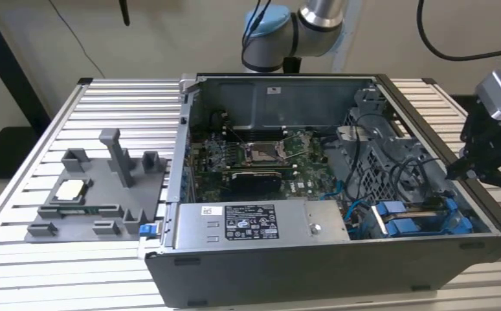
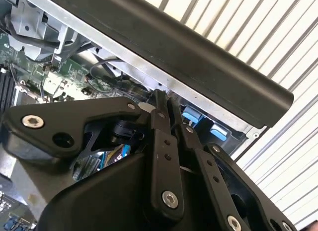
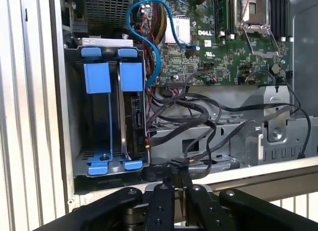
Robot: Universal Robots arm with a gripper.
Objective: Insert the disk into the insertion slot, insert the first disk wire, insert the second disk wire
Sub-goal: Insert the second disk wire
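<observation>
First wrist view — the disk [image 3: 136, 116] sits in the insertion slot [image 3: 107, 41], its connector edge facing loose black cables [image 3: 208, 108]. The gripper [image 3: 175, 177], claw pressed together, hovers just beside them — placed, apparently, for wiring.

Ribbed aluminium table [image 1: 52, 272], plain beige wall [image 1: 173, 39] behind, black post [image 1: 13, 71] alongside

In the first wrist view I see a short white logo word [image 3: 207, 33] printed on the green motherboard [image 3: 218, 57], with tiny white marks I cannot make out. In the exterior view, the power-supply box [image 1: 320, 227] carries a white sticker [image 1: 250, 223]; its black print is too small for me to read.
</observation>
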